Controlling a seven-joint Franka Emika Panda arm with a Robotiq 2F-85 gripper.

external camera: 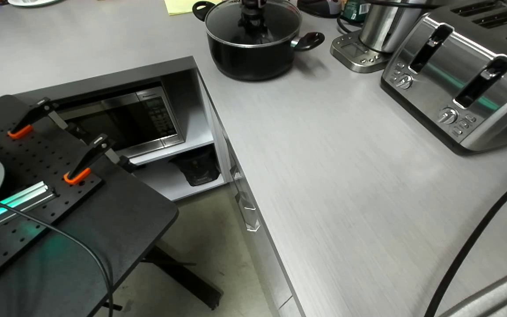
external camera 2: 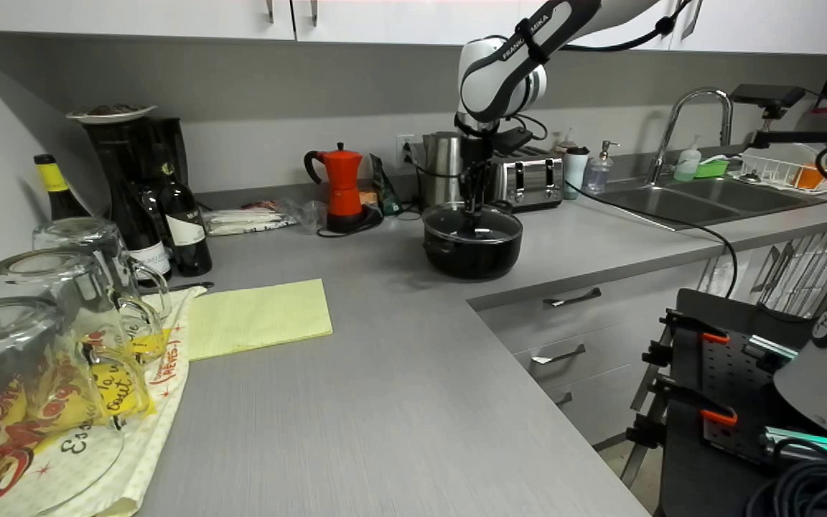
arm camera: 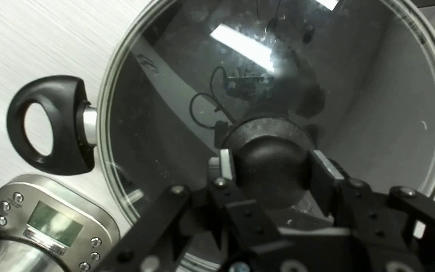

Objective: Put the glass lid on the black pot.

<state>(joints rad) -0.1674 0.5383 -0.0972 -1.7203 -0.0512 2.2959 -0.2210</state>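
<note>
Had Robotiq gripper (arm camera: pixel 273 168) clamped on glass lid (arm camera: pixel 270 88) by its black knob (arm camera: pixel 272 175); made out pads (arm camera: pixel 227 166) against knob only in wrist view. Found lid on black pot (external camera 2: pixel 472 260) in both exterior views. Caught shelved microwave (external camera: pixel 123 119) only in an exterior view.

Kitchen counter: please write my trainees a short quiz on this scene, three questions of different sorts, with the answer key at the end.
1. True or false: the glass lid sits on the black pot.
2. Fill in: in the wrist view, the gripper reaches around the lid's black ____.
3. Multiple choice: in an exterior view, what colour is the coffee pot? A) white B) red C) blue

Key: 1. True. 2. Knob. 3. B.
</note>
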